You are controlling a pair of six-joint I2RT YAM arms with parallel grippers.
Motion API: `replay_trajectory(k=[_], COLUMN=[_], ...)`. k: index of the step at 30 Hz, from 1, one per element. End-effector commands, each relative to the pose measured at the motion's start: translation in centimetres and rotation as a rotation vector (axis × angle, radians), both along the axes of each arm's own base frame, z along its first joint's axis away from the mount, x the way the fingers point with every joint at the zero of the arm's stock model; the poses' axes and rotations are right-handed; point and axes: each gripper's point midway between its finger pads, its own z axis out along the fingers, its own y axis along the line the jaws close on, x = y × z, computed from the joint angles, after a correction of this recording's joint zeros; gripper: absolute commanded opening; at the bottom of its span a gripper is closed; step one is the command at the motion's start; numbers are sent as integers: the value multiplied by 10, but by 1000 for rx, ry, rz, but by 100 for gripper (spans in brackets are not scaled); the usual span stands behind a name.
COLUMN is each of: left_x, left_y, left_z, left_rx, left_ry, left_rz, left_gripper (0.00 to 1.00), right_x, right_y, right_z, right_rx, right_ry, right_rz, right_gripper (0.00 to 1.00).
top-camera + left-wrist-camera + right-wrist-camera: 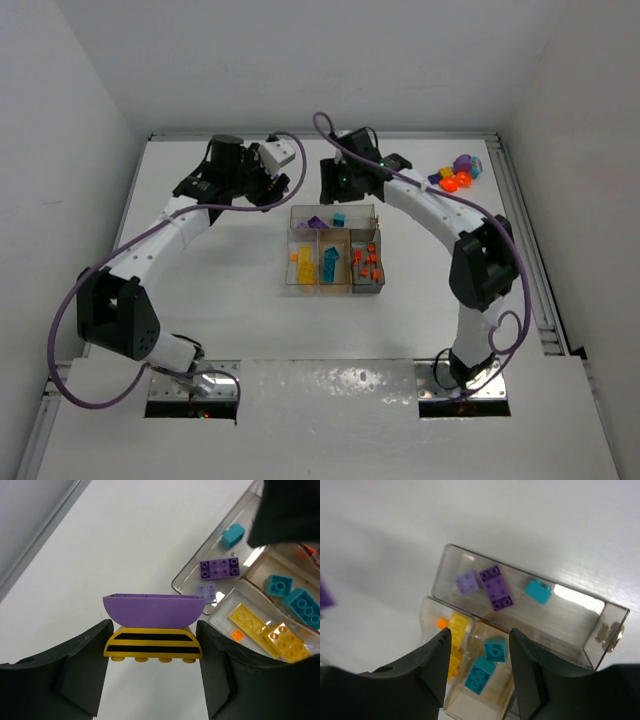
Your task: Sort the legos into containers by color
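My left gripper (pixel 152 650) is shut on a yellow black-striped lego (pixel 152 644) with a curved purple lego (pixel 152 611) stacked on it. In the top view that left gripper (pixel 268 183) hangs left of the containers (pixel 290 250), a small clear tray. The wide section holds purple bricks (pixel 497 587) and one teal brick (pixel 538 591). The right gripper (pixel 479 632) is open at the tray's back edge, nothing between its fingers. In the middle compartment lie two teal bricks (pixel 495 649). Yellow bricks (pixel 457 625) fill the compartment to their left. Orange-red bricks (pixel 367 262) are in the grey one.
A loose heap of purple and translucent orange legos (pixel 458 175) lies at the back right, near the table's raised edge (pixel 520 200). White walls close in the table on the left, back and right. Both arms arch over the table either side of the tray.
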Motion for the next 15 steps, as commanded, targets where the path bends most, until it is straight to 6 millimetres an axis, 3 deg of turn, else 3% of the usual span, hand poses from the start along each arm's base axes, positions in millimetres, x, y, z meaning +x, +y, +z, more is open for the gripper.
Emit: replay_trajectory(k=[1,5,10,15], left_x=[13,4,0,2], left_y=[22,26,33,45], left_z=[34,29,28,29], left_rx=[-92,-118,-129,-131], left_ry=[-79,-67,-73,-111], left_rz=[226,262,298,346], left_gripper=[0,0,0,0], right_x=[-9,-5,16,23], right_y=[-25,-10,-28,-36], right_z=[-36,-49,-61,-77], right_rx=[-228,-183,-223,-256], right_ry=[77,127,49,22], right_rz=[-85,-157,-334,-387], right_gripper=[50,52,51,51])
